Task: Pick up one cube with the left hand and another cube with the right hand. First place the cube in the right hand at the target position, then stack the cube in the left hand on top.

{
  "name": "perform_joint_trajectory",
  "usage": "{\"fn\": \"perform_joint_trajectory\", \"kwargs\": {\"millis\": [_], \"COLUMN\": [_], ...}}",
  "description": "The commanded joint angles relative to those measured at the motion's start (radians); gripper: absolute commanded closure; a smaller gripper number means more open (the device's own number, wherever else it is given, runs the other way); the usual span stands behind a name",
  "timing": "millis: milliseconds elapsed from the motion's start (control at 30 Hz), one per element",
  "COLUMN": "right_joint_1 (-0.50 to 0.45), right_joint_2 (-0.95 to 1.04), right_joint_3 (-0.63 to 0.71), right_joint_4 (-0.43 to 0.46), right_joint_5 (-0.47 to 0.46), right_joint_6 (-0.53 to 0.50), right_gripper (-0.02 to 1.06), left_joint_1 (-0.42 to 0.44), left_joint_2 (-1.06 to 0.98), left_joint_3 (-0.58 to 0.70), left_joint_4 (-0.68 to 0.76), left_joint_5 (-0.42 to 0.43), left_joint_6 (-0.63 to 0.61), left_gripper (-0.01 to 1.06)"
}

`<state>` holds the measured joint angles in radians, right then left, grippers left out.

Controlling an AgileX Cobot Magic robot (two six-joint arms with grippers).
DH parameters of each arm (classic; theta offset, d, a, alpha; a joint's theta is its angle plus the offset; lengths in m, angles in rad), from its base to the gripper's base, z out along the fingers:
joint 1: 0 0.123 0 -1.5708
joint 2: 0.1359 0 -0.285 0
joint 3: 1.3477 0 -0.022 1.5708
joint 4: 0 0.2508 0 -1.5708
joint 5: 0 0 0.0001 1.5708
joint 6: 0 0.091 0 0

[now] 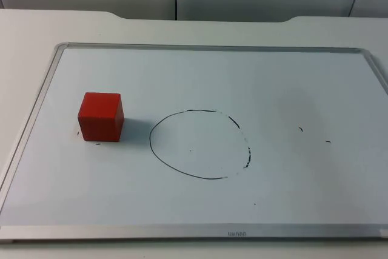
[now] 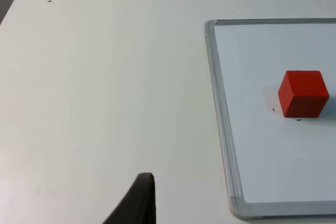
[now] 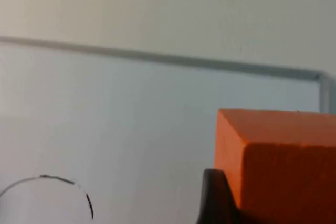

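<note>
right hand (image 3: 231, 203) is pinching an orange cube (image 3: 278, 161): one black fingertip (image 3: 215, 198) is pressing against the cube's side face, and the cube is sitting level in the grip with a flat face turned upward and a vertical edge turned toward the camera. being a cube, it is showing no long axis. below and beyond it the whiteboard (image 3: 131, 114) is lying flat, with part of the drawn circle (image 3: 68, 190) off to one side of the held cube and apart from it.

left hand (image 2: 137, 203) is hanging over the bare white tabletop (image 2: 105, 87), beside the whiteboard's metal frame and outside it; one dark fingertip is showing, and i cannot tell whether its fingers are spread or pressed together.

red cube (image 1: 101, 116) is resting on the whiteboard toward the left arm's side, flat on one face, its edges running close to square with the board's edges and turned only slightly. it is standing well outside the circle (image 1: 199, 144), a rough hand-drawn black ring near the middle of the board, broken and smudged along its right-hand side. a few small black pen marks are dotting the board, two of them just beside the red cube's base. small pale lettering is sitting on the near frame (image 1: 237, 233) of the board, too faint to read.
</note>
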<state>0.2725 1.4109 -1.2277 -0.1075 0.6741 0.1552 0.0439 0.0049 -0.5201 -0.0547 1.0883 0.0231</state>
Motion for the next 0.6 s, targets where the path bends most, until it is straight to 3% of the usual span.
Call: {"fn": "perform_joint_trajectory", "kwargs": {"millis": [0, 233, 567], "right_joint_1": [-0.005, -0.005, -0.005], "right_joint_2": [-0.08, -0.302, -0.541], "right_joint_3": [-0.008, -0.008, -0.008], "right_joint_4": [-0.034, -0.091, -0.108], "right_joint_5": [0.008, 0.058, 0.141], "right_joint_6": [-0.009, -0.028, -0.068], "right_gripper": [1.05, 1.05, 1.05], "left_joint_1": [-0.007, -0.007, -0.007], "left_joint_2": [-0.005, 0.035, 0.333], "left_joint_3": [0.006, -0.034, -0.255], "left_joint_4": [-0.03, -0.104, -0.352], "left_joint_5": [-0.012, -0.026, -0.15], "left_joint_6": [-0.005, 0.004, 0.214], "left_gripper": [0.0, 0.0, 0.0]}}
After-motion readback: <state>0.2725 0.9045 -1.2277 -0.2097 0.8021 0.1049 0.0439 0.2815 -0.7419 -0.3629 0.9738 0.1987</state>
